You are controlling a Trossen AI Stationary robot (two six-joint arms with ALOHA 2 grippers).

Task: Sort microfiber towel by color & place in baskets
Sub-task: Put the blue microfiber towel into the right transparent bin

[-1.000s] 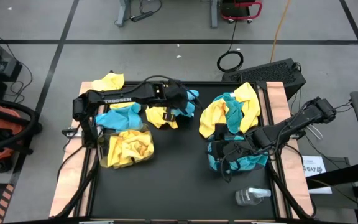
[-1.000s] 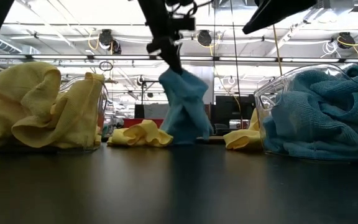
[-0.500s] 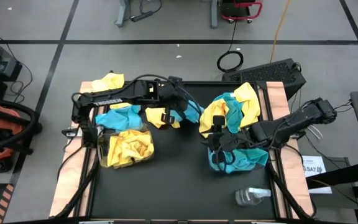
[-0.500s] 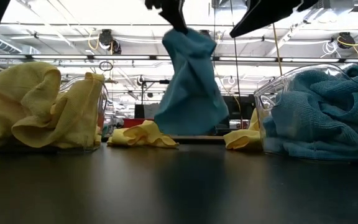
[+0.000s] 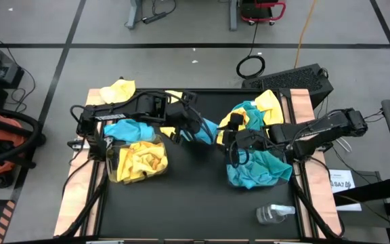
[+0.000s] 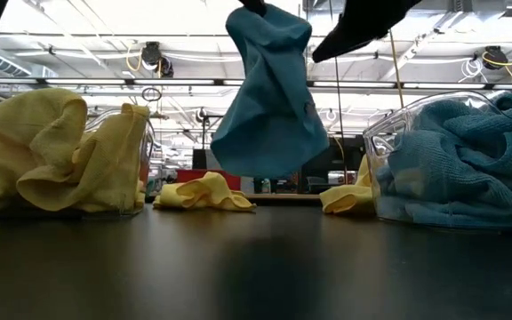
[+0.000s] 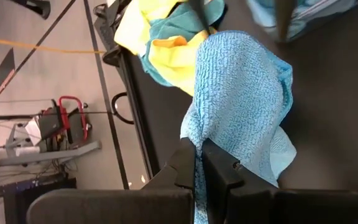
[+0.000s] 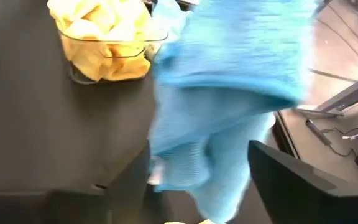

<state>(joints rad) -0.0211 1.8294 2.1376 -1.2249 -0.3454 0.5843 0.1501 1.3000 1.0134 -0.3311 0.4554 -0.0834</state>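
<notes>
A turquoise microfiber towel (image 6: 269,98) hangs over the middle of the table, with my left gripper (image 7: 199,163) shut on it. My right gripper (image 8: 201,149) stands open just to the right of it, a finger on either side of the hanging cloth (image 8: 229,118); whether they touch it I cannot tell. The left basket (image 5: 137,161) holds yellow towels. The right basket (image 5: 259,171) holds turquoise ones. A mixed yellow and turquoise heap (image 5: 256,114) lies at the far right. My left gripper pinches the turquoise towel's gathered top (image 7: 199,142) between its two fingers, which slant down from the table's left. How many layers it has I cannot tell. The towel hangs slack below the fingers, and its lower end (image 6: 265,164) is clear of the table.
Loose towels lie at the far left: a yellow one (image 5: 117,89), a turquoise one (image 5: 127,127) and another yellow one (image 5: 175,127) under my left arm. A clear plastic bottle (image 5: 274,214) lies near the front right corner. The black tabletop (image 5: 195,196) shows bare in the near middle.
My left gripper has risen and gone toward the table's near edge with the turquoise towel. The towel's lower end has come off the table and now hangs free. My right gripper has left the turquoise basket and gone toward the far edge, up to the hanging towel.
</notes>
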